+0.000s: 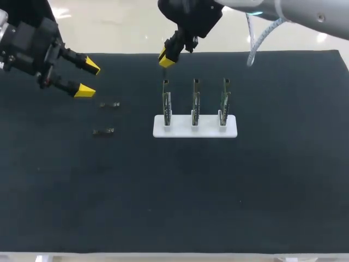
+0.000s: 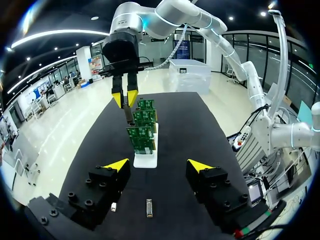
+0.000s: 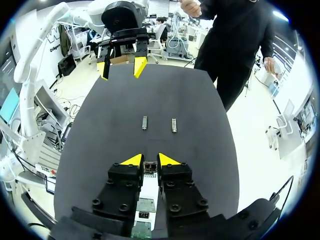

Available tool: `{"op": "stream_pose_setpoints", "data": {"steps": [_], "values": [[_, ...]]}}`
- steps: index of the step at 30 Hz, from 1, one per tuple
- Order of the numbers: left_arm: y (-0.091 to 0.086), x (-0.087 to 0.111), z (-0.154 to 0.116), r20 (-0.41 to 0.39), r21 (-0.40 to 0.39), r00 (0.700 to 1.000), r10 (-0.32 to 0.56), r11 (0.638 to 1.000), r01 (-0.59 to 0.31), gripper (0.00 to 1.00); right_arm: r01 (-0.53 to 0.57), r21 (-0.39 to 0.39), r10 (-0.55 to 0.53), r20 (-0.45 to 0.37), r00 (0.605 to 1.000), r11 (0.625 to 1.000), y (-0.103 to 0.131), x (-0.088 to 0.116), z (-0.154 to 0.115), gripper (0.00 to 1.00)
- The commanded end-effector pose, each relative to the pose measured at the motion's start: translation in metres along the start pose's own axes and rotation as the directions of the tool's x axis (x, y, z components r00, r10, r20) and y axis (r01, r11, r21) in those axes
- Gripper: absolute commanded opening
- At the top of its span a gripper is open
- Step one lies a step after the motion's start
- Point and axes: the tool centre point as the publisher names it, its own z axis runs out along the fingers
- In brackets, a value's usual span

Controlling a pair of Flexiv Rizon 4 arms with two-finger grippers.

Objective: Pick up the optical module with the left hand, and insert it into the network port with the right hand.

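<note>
Right gripper hanging over leftmost circuit board, fingers pinching small module, which is pointing down at board's top edge; whether touching, cannot tell. Three boards standing upright in white stand mid-table. Left gripper hovering at black table left rear, fingers spread, gripping nothing. Loose module and second loose module lying flat near it.

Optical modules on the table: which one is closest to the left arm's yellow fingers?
The rear module, just past the left arm's fingers; the front module lies farther off.
</note>
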Motion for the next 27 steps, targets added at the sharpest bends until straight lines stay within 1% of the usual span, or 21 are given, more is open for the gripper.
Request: {"op": "stream_pose_setpoints", "data": {"steps": [1,15,27], "values": [[0.0006,-0.0004,0.0002,-0.003,0.001,1.000,-0.001,1.000,0.001,1.00,-0.001,-0.004,0.001,-0.005,1.000,1.000,-0.0010,0.0002,0.0014,0.00],[0.0006,-0.0004,0.0002,-0.003,0.001,1.000,-0.001,1.000,0.001,1.00,-0.002,-0.004,0.001,-0.025,1.000,1.000,0.0010,0.0031,0.0035,0.00],[0.0006,-0.0004,0.0002,-0.003,0.001,1.000,-0.001,1.000,0.001,1.00,0.002,-0.004,-0.002,-0.024,1.000,1.000,0.0006,0.0076,0.0073,0.00]]}}
